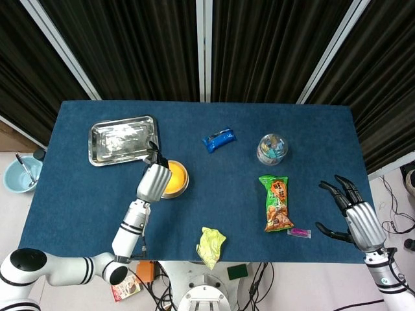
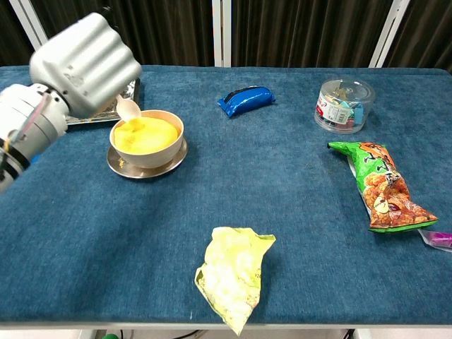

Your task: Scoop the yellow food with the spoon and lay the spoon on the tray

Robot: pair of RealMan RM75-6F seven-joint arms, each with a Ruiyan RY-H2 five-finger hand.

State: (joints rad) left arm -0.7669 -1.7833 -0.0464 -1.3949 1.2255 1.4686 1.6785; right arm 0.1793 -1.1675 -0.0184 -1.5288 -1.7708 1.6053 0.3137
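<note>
Left hand (image 2: 83, 62) grips the white spoon (image 2: 128, 107), bowl tilted over smooth yellow food (image 2: 145, 134).

Silver ribbed left hand (image 2: 85, 62) on a white arm; right hand (image 1: 353, 210) has black fingers.
</note>
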